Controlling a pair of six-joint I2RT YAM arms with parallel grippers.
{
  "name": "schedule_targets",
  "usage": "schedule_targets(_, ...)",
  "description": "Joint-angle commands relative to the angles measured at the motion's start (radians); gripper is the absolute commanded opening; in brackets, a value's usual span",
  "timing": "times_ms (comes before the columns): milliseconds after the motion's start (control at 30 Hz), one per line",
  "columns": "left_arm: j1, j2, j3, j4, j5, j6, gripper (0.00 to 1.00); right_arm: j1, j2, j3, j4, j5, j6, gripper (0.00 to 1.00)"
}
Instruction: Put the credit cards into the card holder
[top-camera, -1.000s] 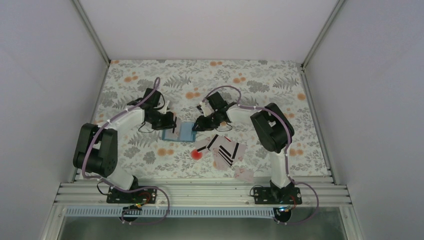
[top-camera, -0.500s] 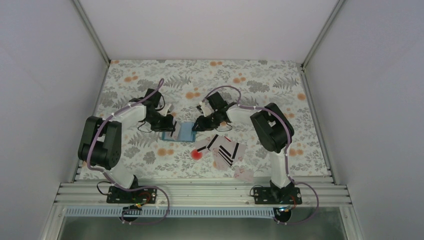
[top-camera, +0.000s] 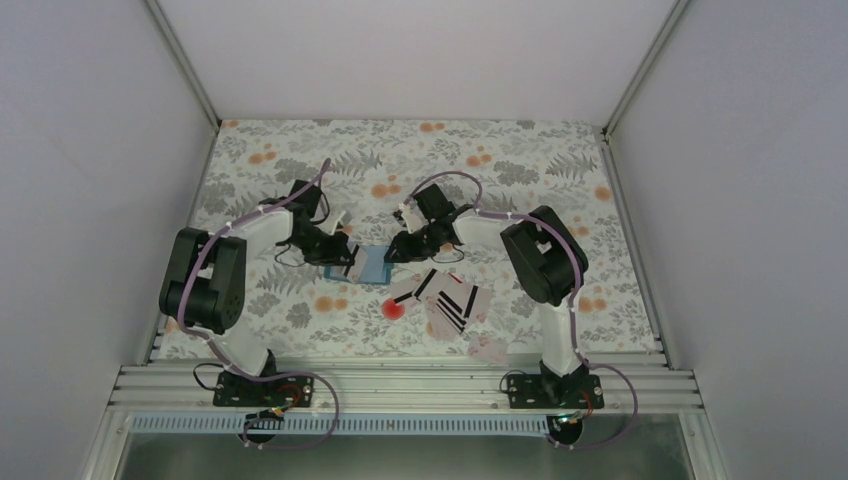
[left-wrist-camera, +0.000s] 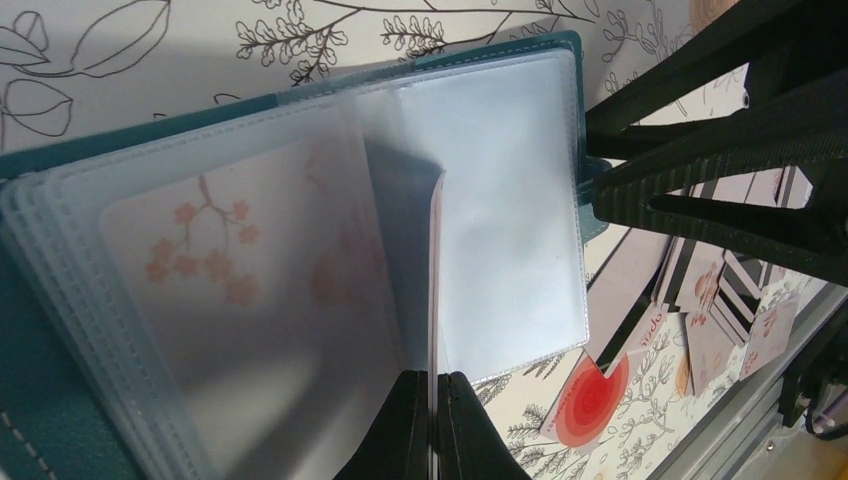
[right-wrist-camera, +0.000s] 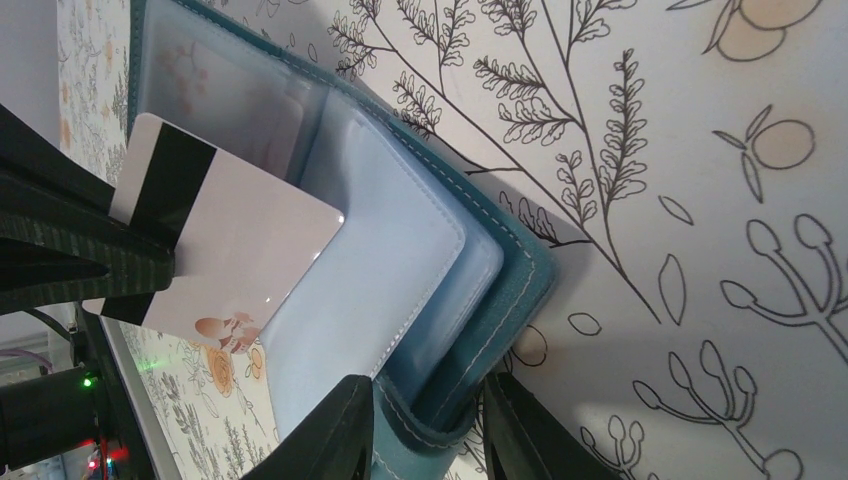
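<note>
Blue holder: open at centre of table, clear sleeves up. Pale card, black stripe: nipped in left tool, jaws closed tight on it, edge against a sleeve. At right tool: jaws clamped on holder's cover edge. Also loose cards: scattered near holder, right side.

Top looks down; wrists closely share card holder.

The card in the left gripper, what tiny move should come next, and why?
Probably slide the card into a clear sleeve. The left gripper pinches it edge-on over the open card holder, the right gripper clamps the holder's cover, and most of the card shows outside the pockets.
</note>
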Motion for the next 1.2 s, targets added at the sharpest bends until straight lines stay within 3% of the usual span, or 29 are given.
schedule_targets(0, 0.001, 0.026, -0.014, 0.003, 0.014, 0.03, 0.02, 0.02, 0.097, -0.042, -0.111, 0.104, -0.014, 0.3)
schedule_targets(333, 0.027, 0.029, -0.026, 0.039, 0.013, 0.039, 0.02, 0.02, 0.094, -0.05, -0.108, 0.101, -0.009, 0.29)
schedule_targets(967, 0.078, 0.052, -0.141, 0.311, 0.266, -0.142, 0.02, 0.02, 0.105, -0.05, -0.11, 0.091, -0.004, 0.29)
schedule_targets(1167, 0.101, 0.007, -0.15, 0.284, 0.238, -0.141, 0.03, 0.02, 0.117, -0.038, -0.114, 0.086, -0.002, 0.3)
